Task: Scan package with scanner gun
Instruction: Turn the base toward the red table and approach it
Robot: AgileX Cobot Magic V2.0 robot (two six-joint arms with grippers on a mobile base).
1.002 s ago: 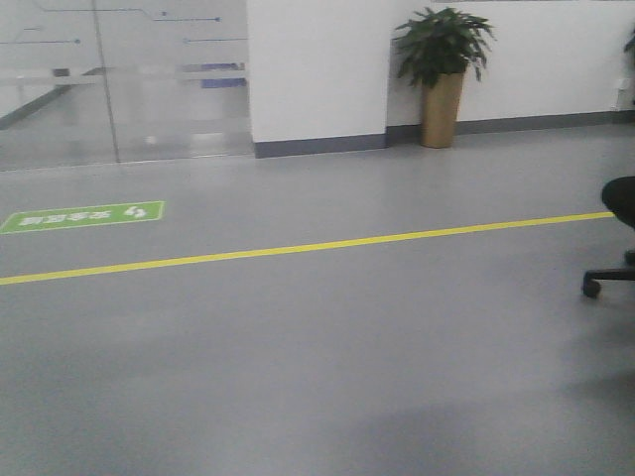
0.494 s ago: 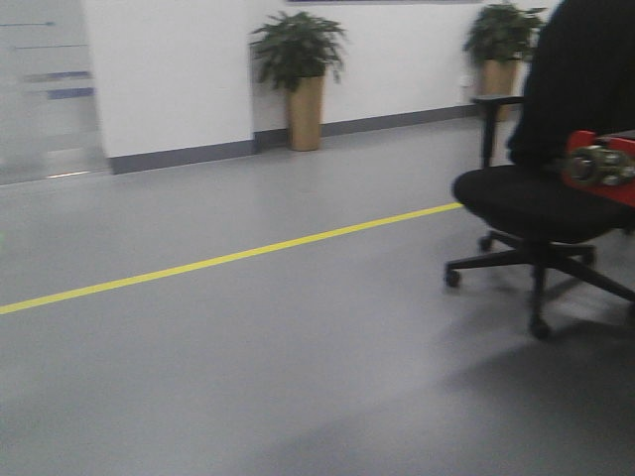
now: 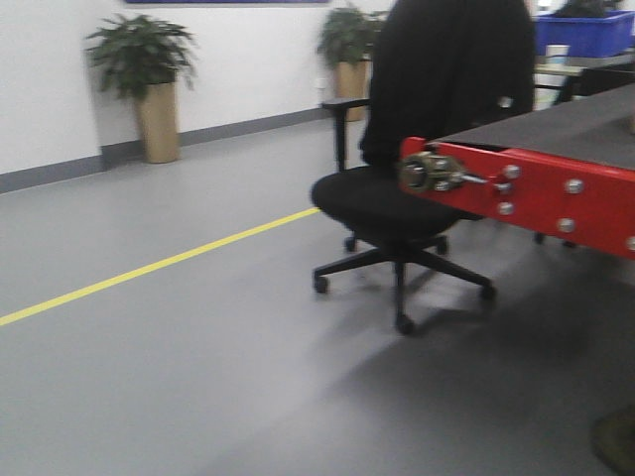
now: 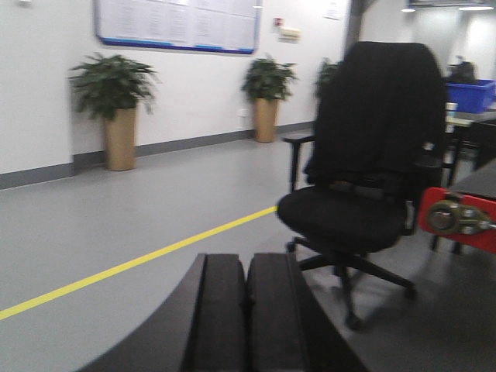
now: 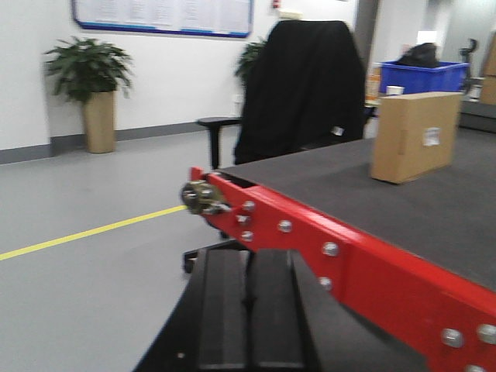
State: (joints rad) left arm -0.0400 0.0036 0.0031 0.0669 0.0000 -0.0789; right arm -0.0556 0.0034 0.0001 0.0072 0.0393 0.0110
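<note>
A tan cardboard package (image 5: 415,136) with a small white label stands upright on the dark tabletop in the right wrist view, far ahead and to the right of my right gripper. The scanner gun is out of view in every frame. My left gripper (image 4: 246,263) is shut and empty, held over the grey floor and facing a black office chair. My right gripper (image 5: 248,257) is shut and empty, just in front of and a little above the table's red edge (image 5: 364,260). Neither gripper shows in the front view.
A black office chair (image 3: 417,198) draped with a black jacket stands at the table's corner. The red-edged table (image 3: 536,188) has a metal fitting (image 3: 429,173) at its corner. A yellow floor line (image 3: 149,268), potted plants (image 3: 149,89) and a blue bin (image 3: 585,32) lie beyond.
The front view has swung to the right. The chair and the red table edge have slid from the right border toward the middle and look nearer. The plant has shifted left.
</note>
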